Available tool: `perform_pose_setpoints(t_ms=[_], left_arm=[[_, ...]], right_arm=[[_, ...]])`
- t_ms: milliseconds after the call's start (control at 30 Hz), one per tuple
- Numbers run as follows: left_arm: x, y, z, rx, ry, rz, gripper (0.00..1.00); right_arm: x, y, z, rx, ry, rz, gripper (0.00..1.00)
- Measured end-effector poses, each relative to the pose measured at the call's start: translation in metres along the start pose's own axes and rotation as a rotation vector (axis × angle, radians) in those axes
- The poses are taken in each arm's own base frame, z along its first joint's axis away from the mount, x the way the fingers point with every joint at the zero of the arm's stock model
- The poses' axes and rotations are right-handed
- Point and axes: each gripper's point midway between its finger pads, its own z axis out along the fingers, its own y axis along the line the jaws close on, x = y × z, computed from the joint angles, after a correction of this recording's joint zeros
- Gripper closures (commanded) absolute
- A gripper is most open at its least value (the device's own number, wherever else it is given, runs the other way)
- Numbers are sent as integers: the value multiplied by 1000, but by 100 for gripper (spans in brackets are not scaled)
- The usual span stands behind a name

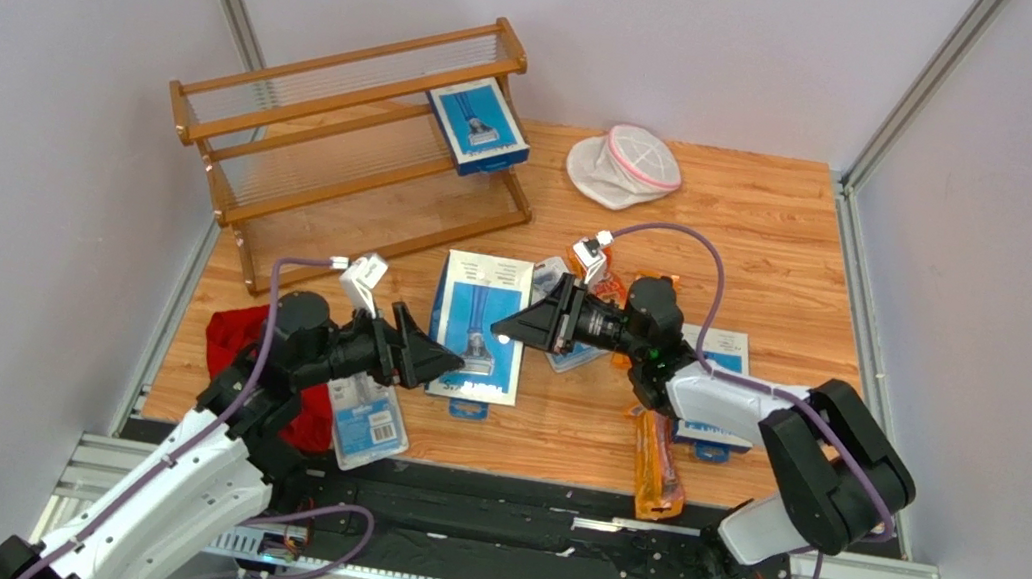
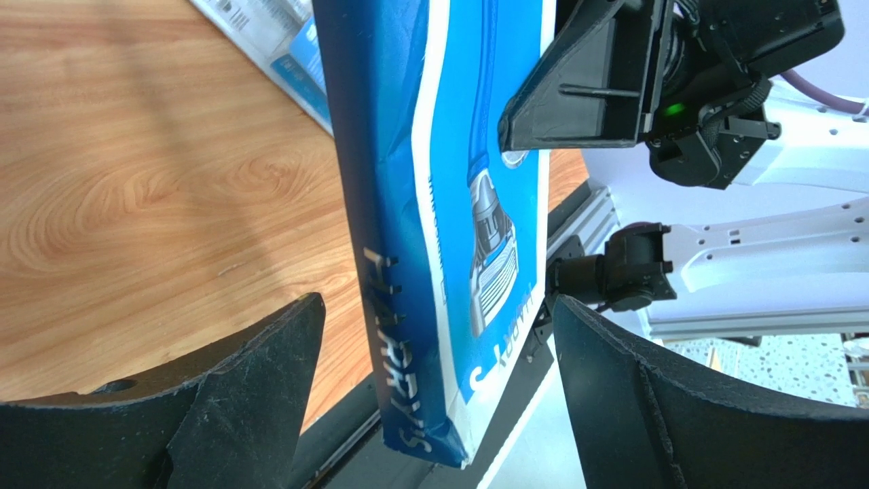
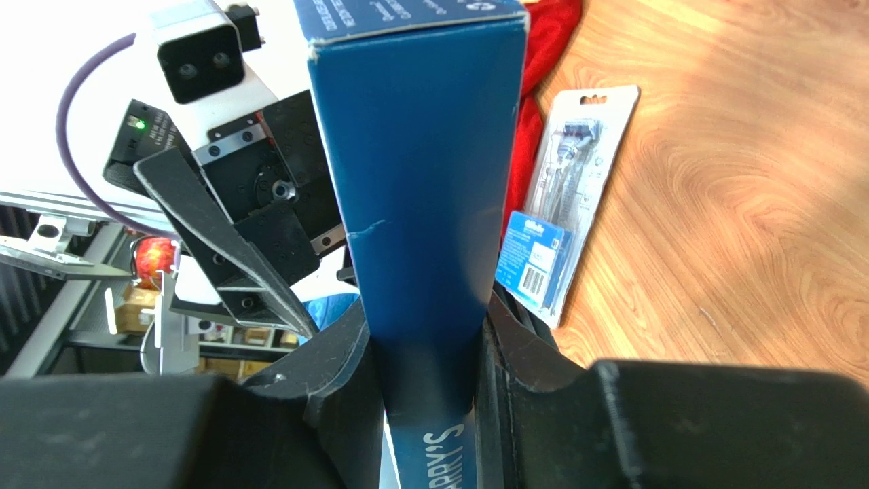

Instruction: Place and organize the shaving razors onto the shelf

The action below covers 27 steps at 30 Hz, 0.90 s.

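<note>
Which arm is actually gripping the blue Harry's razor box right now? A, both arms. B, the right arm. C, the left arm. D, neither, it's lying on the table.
B: the jaws of the right arm press both faces of the blue Harry's razor box, while those of the left arm stand clear of it.

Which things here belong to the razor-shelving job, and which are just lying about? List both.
Job: shelf; shelved box; held box; blister pack; orange bag.
Lying about: red cloth; white pouch.
</note>
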Motion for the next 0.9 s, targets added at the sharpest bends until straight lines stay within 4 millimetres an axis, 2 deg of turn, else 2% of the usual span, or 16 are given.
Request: perform_pose_setpoints(t_ms=[133, 267, 467, 500, 567, 600, 800, 900], left_arm=[[5, 1, -4, 16, -14, -3, 16], [20, 10, -3, 18, 12, -41, 26], [26, 8, -3, 47, 23, -72, 51], [25, 7, -3, 54, 21, -72, 58], [25, 4, -4, 65, 17, -73, 65], [25, 4, -5, 68, 17, -76, 74], [26, 2, -5, 79, 17, -89, 100], [26, 2, -5, 81, 15, -94, 100]], right_arm=[[-3, 7, -3, 0, -15, -22, 100], [-4, 6, -5, 10, -27, -26, 100], [-3, -2, -7, 35, -32, -18, 100], [-3, -2, -7, 36, -33, -18, 99], [-4, -2, -7, 36, -34, -17, 98], [-5, -1, -8, 35, -37, -19, 97], [-4, 0, -10, 34, -42, -21, 77], [-4, -1, -11, 39, -41, -19, 64]])
